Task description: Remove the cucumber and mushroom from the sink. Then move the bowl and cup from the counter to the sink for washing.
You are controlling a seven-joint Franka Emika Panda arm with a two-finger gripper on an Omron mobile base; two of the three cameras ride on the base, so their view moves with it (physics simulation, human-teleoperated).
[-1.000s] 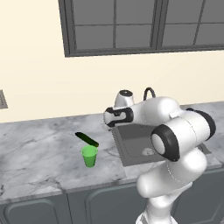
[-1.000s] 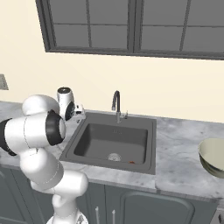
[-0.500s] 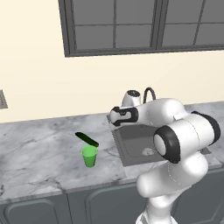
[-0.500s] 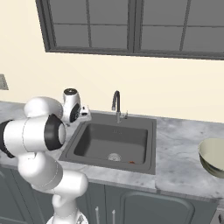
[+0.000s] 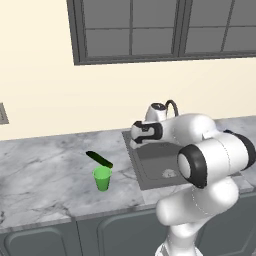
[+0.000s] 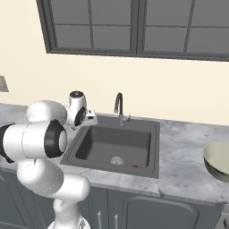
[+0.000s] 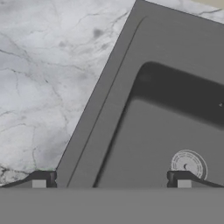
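Observation:
The dark green cucumber point(image 5: 99, 159) lies on the marbled counter point(image 5: 45, 165), just behind the bright green cup point(image 5: 102, 178), left of the sink point(image 5: 152, 167). A tiny orange mushroom point(image 6: 135, 166) sits on the sink point(image 6: 112, 145) floor near its front wall. At the far right, on the counter point(image 6: 183, 147), rests the pale bowl point(image 6: 218, 160). My gripper point(image 5: 136, 142) hangs open and holds nothing above the sink's left rim. In the hand view the gripper point(image 7: 111, 180) straddles that rim, with the counter point(image 7: 43, 87) on one side and the basin's drain point(image 7: 188, 165) on the other.
A curved faucet point(image 6: 118, 106) stands at the sink's back edge, right of my hand. A wall with a dark-framed window point(image 6: 134, 27) closes off the back. Dark cabinet doors point(image 6: 147, 212) run below the counter.
The hand has drifted a little to the right, from over the counter toward the sink's left rim. The jaws stay wide. Cucumber, cup and bowl have not moved.

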